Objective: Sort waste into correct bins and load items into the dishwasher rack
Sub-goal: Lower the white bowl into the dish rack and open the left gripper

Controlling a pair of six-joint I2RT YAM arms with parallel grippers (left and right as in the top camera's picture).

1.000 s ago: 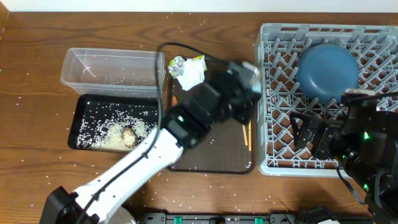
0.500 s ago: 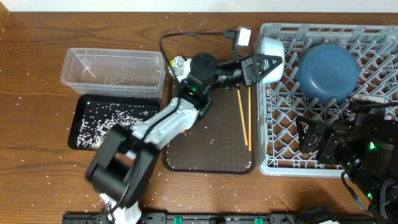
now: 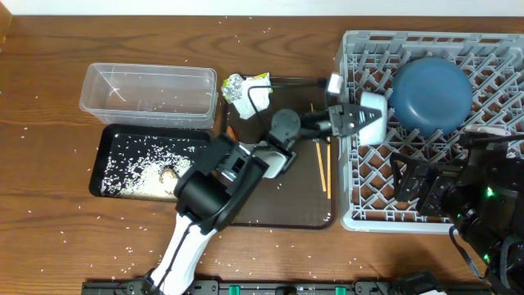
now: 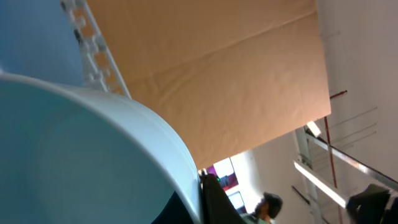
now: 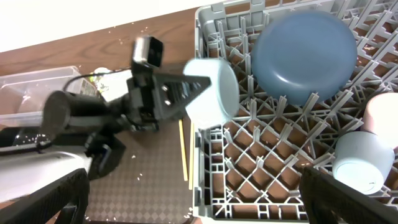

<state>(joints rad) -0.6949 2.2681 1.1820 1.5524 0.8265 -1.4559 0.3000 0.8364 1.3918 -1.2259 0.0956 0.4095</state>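
White bowl (image 5: 217, 93) pinched in left pincer (image 5: 189, 87); only right wrist shows pale-blue cup (image 5: 360, 163) in rack (image 5: 261, 180).

Near-left pegs of the rack (image 3: 352, 220) stand open; plate (image 3: 431, 93), blue cup (image 5: 360, 163), pink cup (image 5: 384, 115) block back and right.

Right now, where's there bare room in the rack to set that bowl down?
Free: the rack's near-left cells, bordered by its left wall, the white bowl held in the left hand above them, and the light-blue cup to the right. Crowded: the far right, filled by the blue plate, with the pink cup just below it.
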